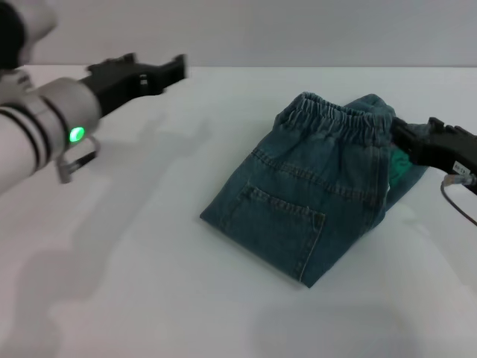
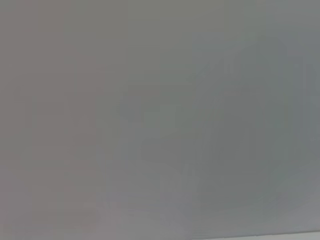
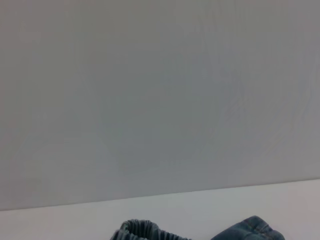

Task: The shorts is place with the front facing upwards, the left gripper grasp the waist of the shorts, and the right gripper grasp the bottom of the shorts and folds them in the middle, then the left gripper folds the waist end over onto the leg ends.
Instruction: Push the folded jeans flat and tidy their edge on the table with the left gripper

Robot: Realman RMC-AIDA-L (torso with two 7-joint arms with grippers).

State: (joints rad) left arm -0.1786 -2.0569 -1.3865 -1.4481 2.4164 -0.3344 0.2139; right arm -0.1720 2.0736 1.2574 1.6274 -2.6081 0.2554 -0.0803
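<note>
Head view has your right gripper (image 1: pixel 399 134) at the folded shorts (image 1: pixel 313 186), grip state unclear, so pull away slowly without dragging denim.

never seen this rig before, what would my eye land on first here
The folded blue denim shorts right of centre on the white table, gathered waist at the far end. Next, the left pincer, raised at far left behind a green light, well away from the cloth. The right pincer hovers above the shorts' right edge.
</note>
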